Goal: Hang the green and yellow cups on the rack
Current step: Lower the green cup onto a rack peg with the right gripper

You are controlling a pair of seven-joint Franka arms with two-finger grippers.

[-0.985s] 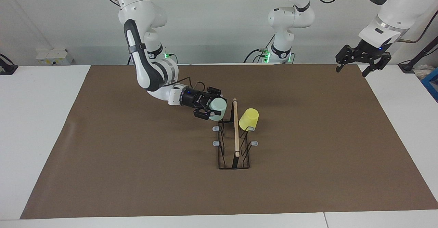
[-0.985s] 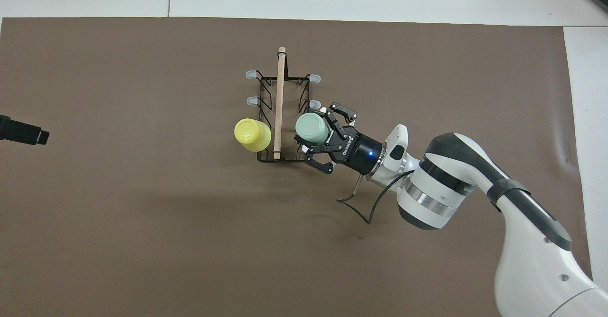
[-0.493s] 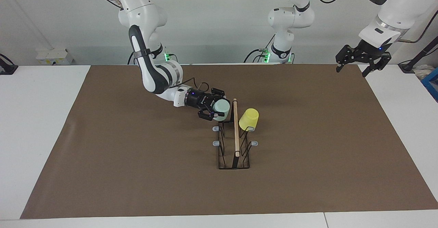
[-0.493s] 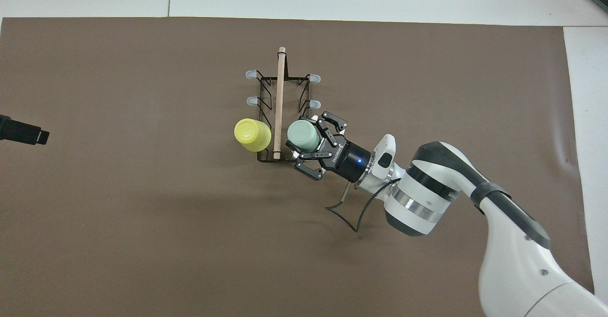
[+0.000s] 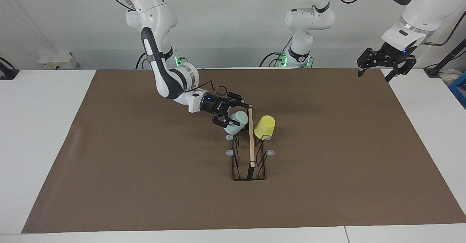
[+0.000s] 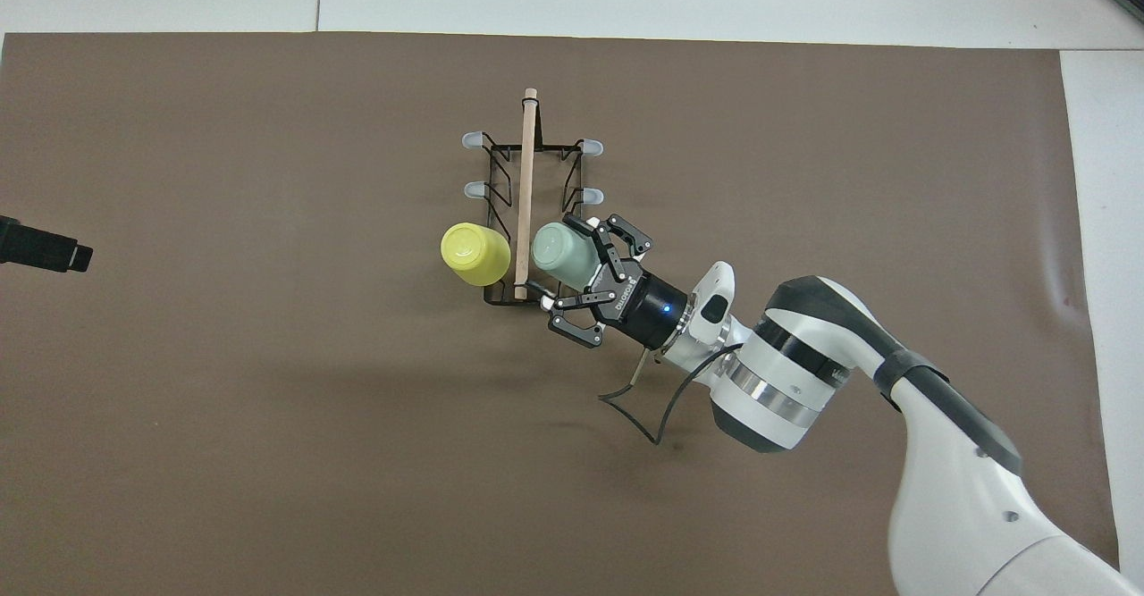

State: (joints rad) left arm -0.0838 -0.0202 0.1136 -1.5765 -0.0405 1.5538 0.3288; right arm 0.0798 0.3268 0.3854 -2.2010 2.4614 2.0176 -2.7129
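Mint green cup (image 5: 235, 122) sits tilted on the rack (image 5: 249, 152), beside the yellow cup (image 5: 264, 127); the right end effector (image 5: 232, 114) is spread around it. Only the facing view shows the left end effector (image 5: 376, 68), spread, waiting over the tabletop (image 5: 418, 101) edge.

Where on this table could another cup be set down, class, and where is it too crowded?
Bare brown mat lies between the rack and each table end, and from the rack to the edge farthest from the robots. It is crowded at the rack's robot-side end: the yellow cup, the green cup and the right tool sit there. The left tool waits over the mat's corner.
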